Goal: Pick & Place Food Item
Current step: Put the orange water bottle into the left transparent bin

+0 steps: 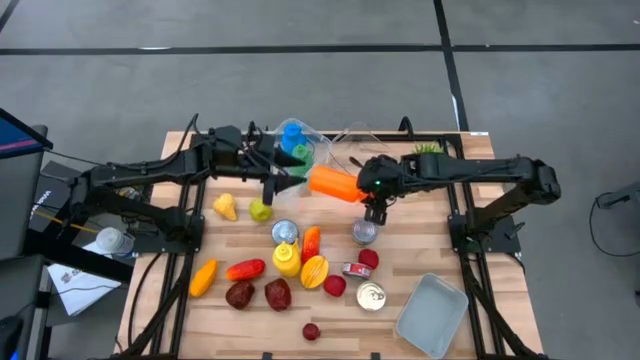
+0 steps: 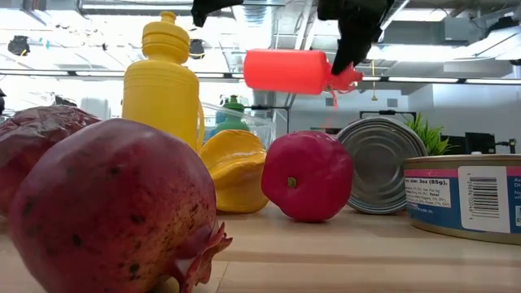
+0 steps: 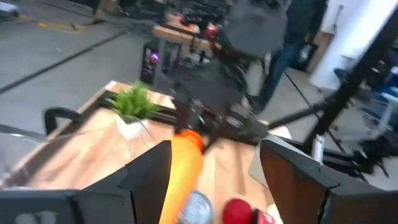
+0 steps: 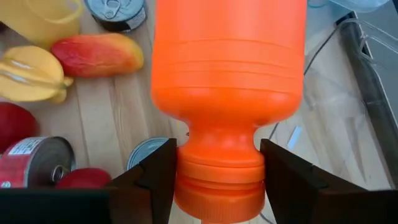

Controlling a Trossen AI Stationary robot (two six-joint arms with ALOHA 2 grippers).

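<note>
Right gripper (image 4: 217,171) fingers clenched on cap end of orange plastic bottle (image 1: 333,183), held clear above wooden tabletop (image 1: 215,325) near far edge; left gripper (image 1: 285,180) fingers parted beside bottle's base.

A grey tray (image 1: 432,316) lies at the bench's near right corner, and a small potted green plant (image 1: 427,148) stands by the far edge. Off the bench's left side, papers (image 1: 78,283) lie on the grey floor (image 1: 300,80).
</note>
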